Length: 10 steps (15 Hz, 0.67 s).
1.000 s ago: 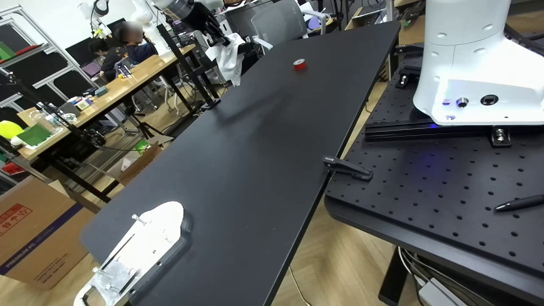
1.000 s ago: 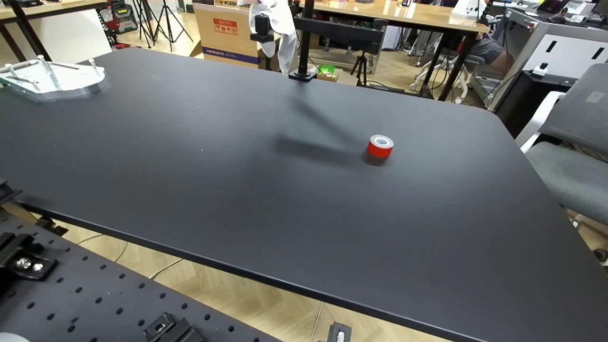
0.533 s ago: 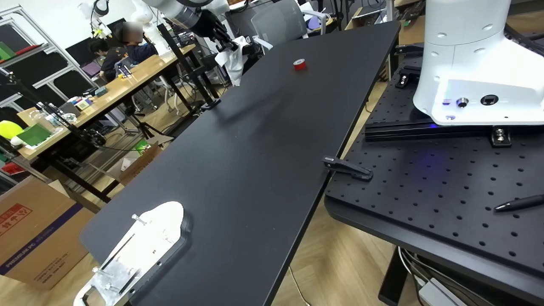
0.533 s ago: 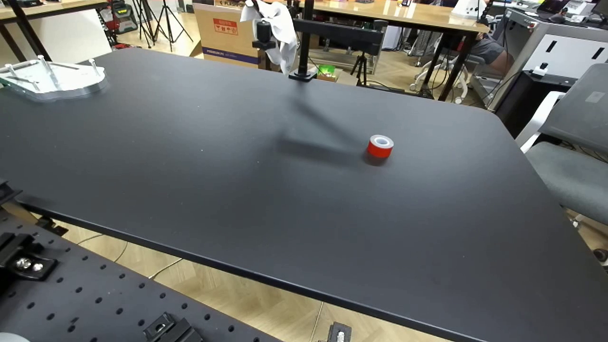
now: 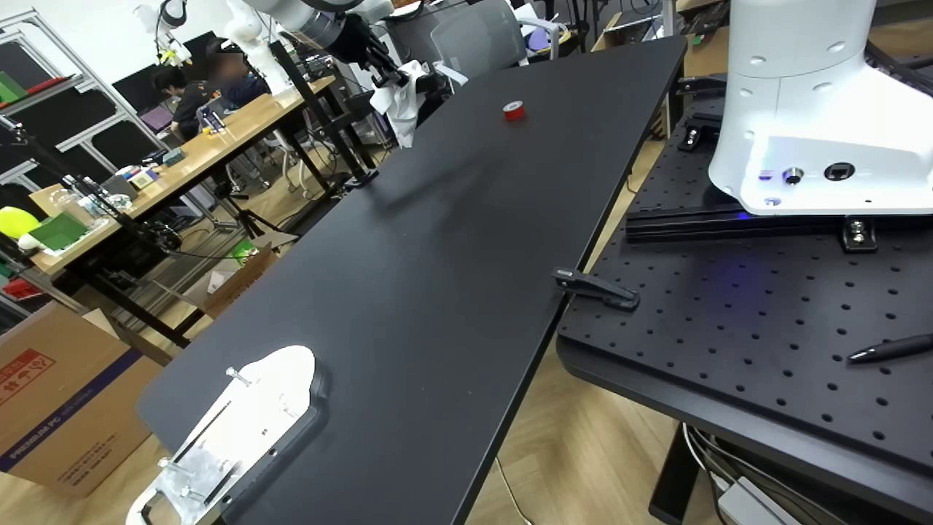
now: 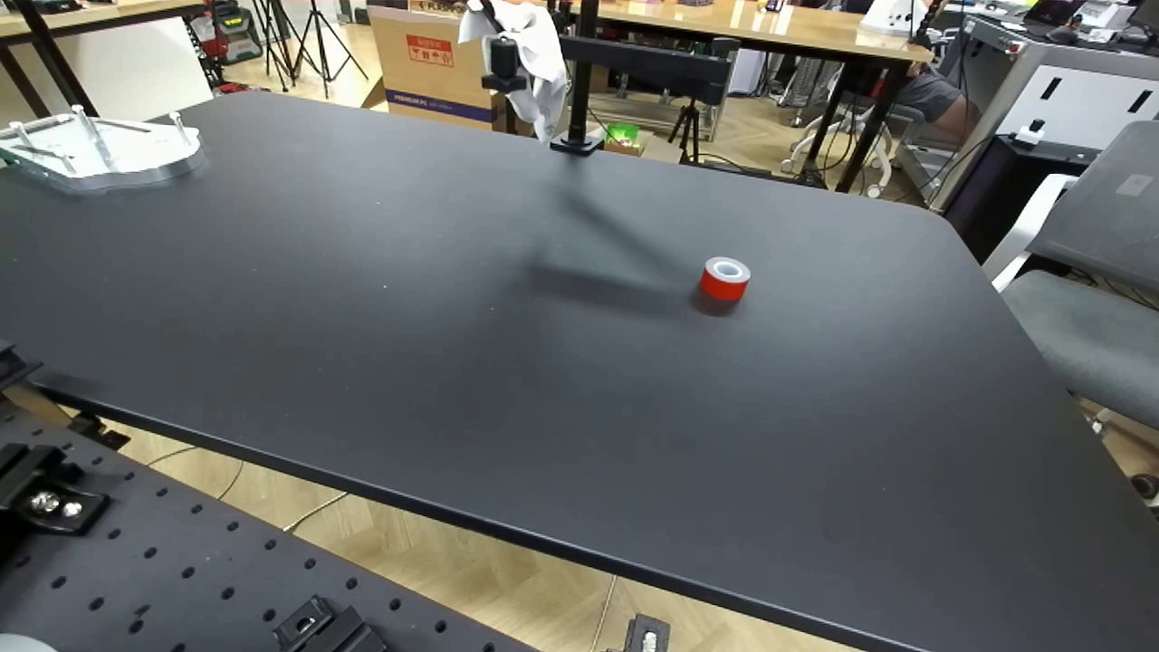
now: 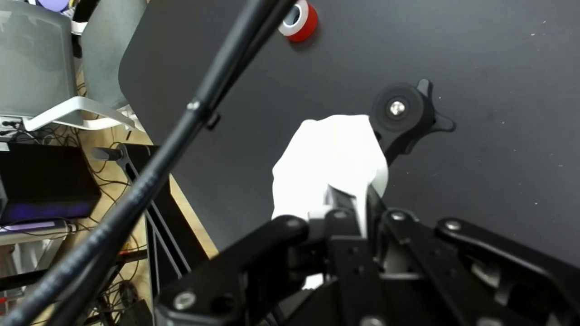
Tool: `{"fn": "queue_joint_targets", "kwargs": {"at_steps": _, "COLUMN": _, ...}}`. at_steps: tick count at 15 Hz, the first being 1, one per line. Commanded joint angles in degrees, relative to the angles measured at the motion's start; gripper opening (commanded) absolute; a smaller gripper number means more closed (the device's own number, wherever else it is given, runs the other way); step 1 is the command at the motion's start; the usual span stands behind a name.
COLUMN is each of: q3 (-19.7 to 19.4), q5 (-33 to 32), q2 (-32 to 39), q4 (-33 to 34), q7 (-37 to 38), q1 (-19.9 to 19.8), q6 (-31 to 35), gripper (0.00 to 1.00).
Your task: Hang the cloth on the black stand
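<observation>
One white cloth [image 7: 331,158] draped over the arm of the black stand [image 6: 582,95], fold pinched in gripper [image 7: 358,201].
Background: cardboard box [image 5: 248,283] with green item [image 5: 243,249] in it, other contents unclear.

In an exterior view, top and left of centre, the gripper [image 5: 397,76] holds the cloth [image 5: 401,111], right of the stand's pole [image 5: 329,131]. Tape [image 5: 514,114] lies on the table [image 5: 437,284] at upper centre, a plate [image 5: 251,415] at lower left. The robot base [image 5: 802,109] stands upper right.
</observation>
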Motion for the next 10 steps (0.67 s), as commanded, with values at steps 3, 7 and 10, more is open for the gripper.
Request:
{"fn": "queue_joint_targets", "kwargs": {"at_steps": 3, "q3": 0.4, "q5": 0.0, "q2": 0.5, "q4": 0.8, "q7": -2.3, "q1": 0.0, "q6": -1.1, "gripper": 0.57}}
{"fn": "queue_joint_targets", "kwargs": {"at_steps": 7, "q3": 0.8, "q5": -1.0, "q2": 0.5, "q4": 1.0, "q7": -2.7, "q1": 0.7, "q6": -1.2, "gripper": 0.83}}
{"fn": "queue_joint_targets", "kwargs": {"at_steps": 10, "q3": 1.3, "q5": -1.5, "q2": 0.4, "q4": 1.2, "q7": -2.7, "q1": 1.3, "q6": -1.2, "gripper": 1.00}}
